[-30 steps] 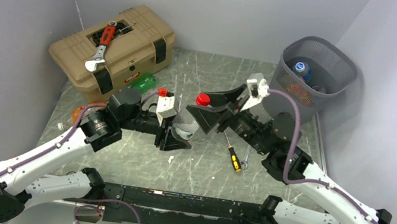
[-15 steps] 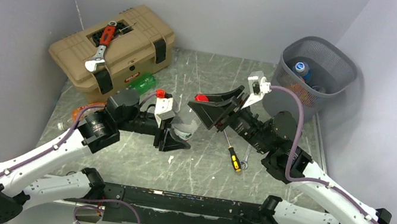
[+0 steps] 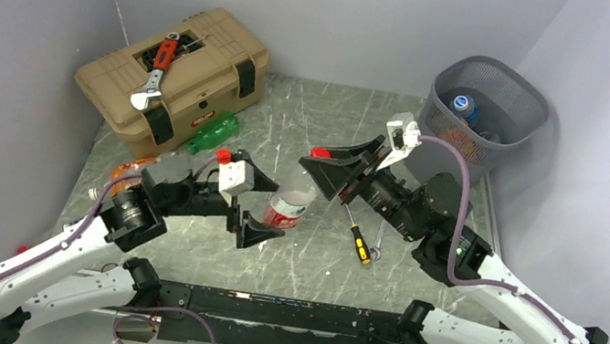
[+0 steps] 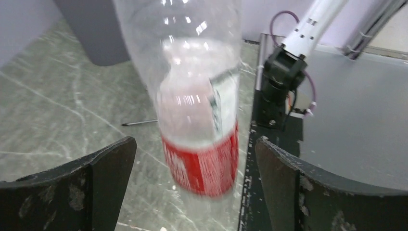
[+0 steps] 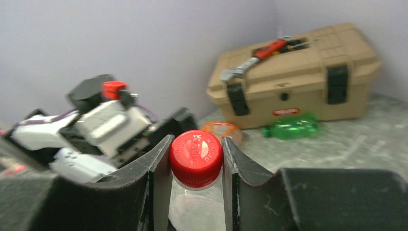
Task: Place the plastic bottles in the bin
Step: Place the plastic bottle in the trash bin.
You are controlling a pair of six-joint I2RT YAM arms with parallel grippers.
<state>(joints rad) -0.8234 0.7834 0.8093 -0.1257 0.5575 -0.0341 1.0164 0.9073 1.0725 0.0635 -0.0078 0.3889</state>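
1. A clear plastic bottle w/ a red label is seen mid-worktop, tilted: its red cap is up toward the right arm and its base is down toward the left arm.
2. The right tool is clenched on the cap. Both fingers are pressed against its sides, as shown in the right wrist view.
3. The left tool is released, jaws spread wide. The bottle's lower body is framed btwn the fingers w/ a gap on each side, so no contact is seen.
4. The bottle's base is held clear of the worktop.
5. The bin — grey mesh — is placed at the far right corner, well apart from the held bottle. A blue-capped bottle and other items are seen inside.
6. A green bottle is laid on its side just beside the front of the tan toolbox, at far left.
7. An orange-labelled bottle is laid near the left arm and is partly hidden by it.
8. A red-handled wrench is laid on the toolbox lid.
9. A screwdriver w/ a yellow-black handle is laid on the worktop below the right arm, near the clear bottle but not touching it.
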